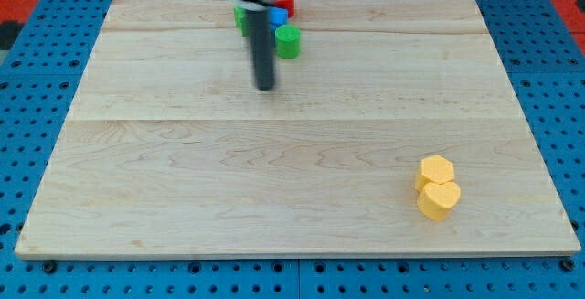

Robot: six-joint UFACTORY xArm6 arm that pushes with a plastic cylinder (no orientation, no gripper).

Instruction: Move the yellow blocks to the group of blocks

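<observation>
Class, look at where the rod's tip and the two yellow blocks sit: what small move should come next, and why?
Probably travel my tip toward the view's bottom right, beyond the yellow blocks. They lie touching there, far from the group at the view's top, which my tip sits just below.

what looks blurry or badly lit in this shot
In the camera view, the rod is motion-blurred, most at its top; my tip sits just below the block group, beside the green cylinder. The two yellow blocks at the view's lower right are sharp, with soft shadows. Lighting on the wooden board is even, without harsh glare.
</observation>
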